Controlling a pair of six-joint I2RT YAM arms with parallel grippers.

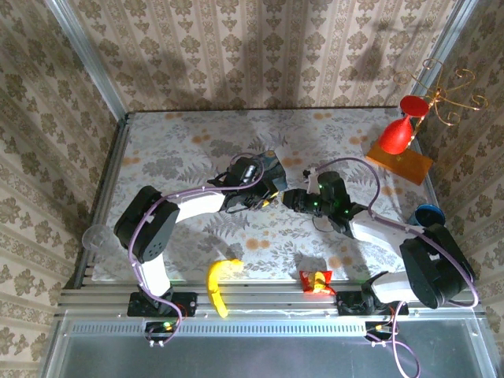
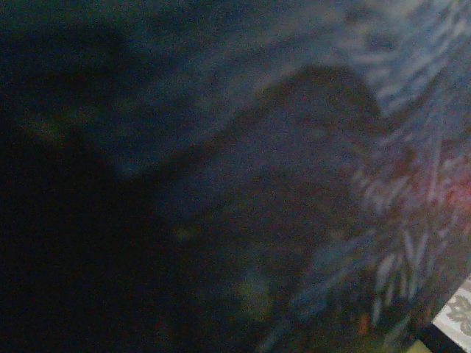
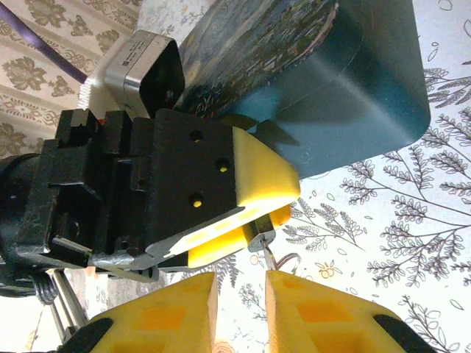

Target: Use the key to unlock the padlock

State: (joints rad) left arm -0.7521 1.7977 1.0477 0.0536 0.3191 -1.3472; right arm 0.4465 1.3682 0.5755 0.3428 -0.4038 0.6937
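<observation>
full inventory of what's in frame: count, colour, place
tin box: 1, dark blue, table centre
padlock: 1, silvery, seemingly pinched at fingertips of left gripper
banana: 1, yellow, near edge
snack packet: 1, red, near edge
vase: 1, red, on orange board, far right
wire stand: 1, gold, far-right corner
cup: 1, blue, right edge
cup: 1, clear, left edge
left gripper: 1, yellow fingers, at padlock
right gripper: 1, yellow fingers, open, facing padlock

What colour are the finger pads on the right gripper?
Yellow; the right gripper's blocky pads show best in the right wrist view.
</observation>
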